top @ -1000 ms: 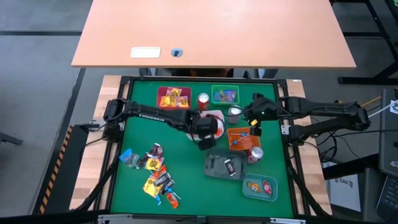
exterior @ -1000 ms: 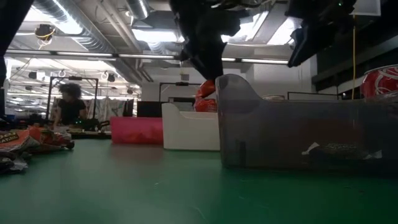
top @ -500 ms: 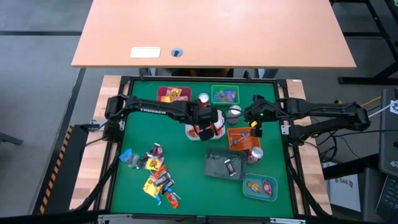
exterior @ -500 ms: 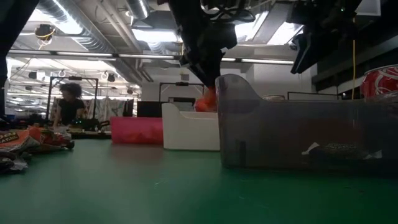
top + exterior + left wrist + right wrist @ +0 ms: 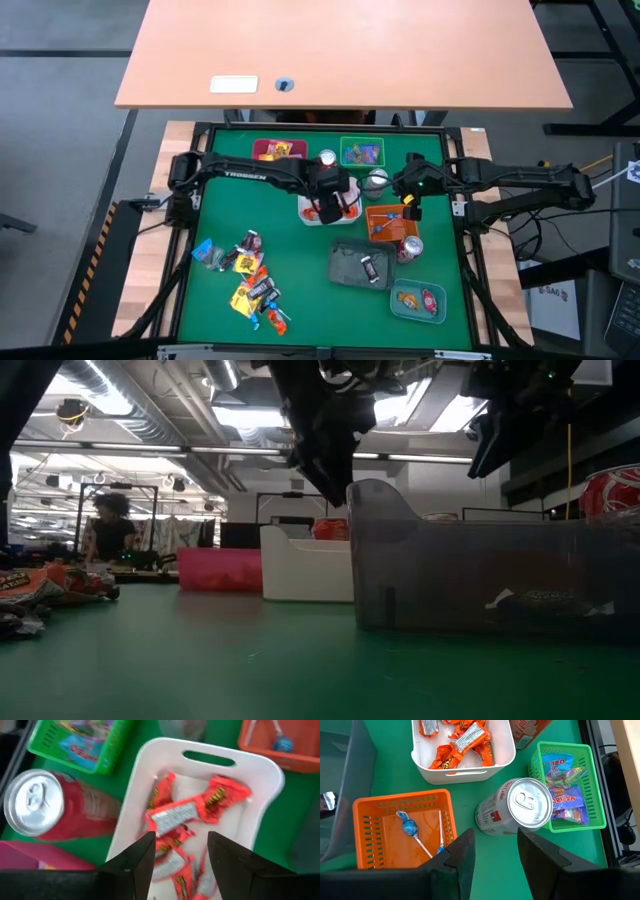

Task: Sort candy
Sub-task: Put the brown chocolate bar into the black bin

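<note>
Left gripper (image 5: 331, 205) poised directly above white tray (image 5: 260, 785), fingers (image 5: 134, 865) parted, nothing between them. Inside white tray: orange-wrapped candies (image 5: 187, 817), crinkled foil, silver panels with dark lettering, piled loosely. Just beside white tray: red soda can (image 5: 37, 807), silver soda can (image 5: 517, 812), green tray (image 5: 592, 785) with blue and purple sweets, orange tray (image 5: 375, 812) with two blue lollipops. Well apart from white tray, toward the left arm's side: unsorted heap of mixed candy (image 5: 245, 278) on the green mat. Right gripper (image 5: 409, 197) near white tray, above orange tray, fingers apart and empty. Wrapper lettering too blurred to read; in the low view, tray contents largely masked by a grey bin (image 5: 480, 570).
</note>
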Controlling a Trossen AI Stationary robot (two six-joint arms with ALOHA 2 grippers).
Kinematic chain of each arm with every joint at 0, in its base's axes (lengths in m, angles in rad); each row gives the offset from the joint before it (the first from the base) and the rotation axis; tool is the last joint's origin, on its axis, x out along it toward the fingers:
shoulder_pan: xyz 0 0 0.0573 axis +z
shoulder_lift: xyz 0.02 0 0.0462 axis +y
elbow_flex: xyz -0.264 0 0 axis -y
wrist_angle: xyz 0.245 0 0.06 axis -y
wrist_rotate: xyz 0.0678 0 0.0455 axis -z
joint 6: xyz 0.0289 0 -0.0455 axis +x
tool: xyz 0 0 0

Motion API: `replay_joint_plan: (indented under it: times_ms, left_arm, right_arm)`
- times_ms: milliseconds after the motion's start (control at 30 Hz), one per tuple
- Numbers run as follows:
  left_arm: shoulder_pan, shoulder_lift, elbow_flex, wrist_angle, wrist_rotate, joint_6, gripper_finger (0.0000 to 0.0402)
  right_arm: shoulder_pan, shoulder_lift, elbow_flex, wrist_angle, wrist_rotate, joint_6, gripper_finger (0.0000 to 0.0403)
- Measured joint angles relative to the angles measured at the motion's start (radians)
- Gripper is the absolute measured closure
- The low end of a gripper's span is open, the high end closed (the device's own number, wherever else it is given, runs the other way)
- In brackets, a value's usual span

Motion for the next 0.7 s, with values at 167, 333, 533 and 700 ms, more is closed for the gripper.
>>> replay_joint_plan:
  times_ms: [167,333,533,700]
  left_arm:
    - [0.000,-0.068,0.000,-0.095,0.001,-0.049,0.0233]
    - [-0.011,-0.151,0.001,-0.208,-0.029,-0.104,0.0233]
    - [-0.056,-0.216,0.001,-0.340,-0.118,-0.197,0.0233]
    - [-0.101,-0.255,0.001,-0.440,-0.136,-0.272,0.0233]
  right_arm:
    - [0.000,0.000,0.000,0.000,0.000,0.000,0.0258]
    - [0.000,0.000,0.000,0.000,0.000,0.034,0.0258]
    - [0.000,0.000,0.000,-0.001,0.001,0.037,0.0258]
    - [0.000,0.000,0.000,-0.003,0.002,0.037,0.0258]
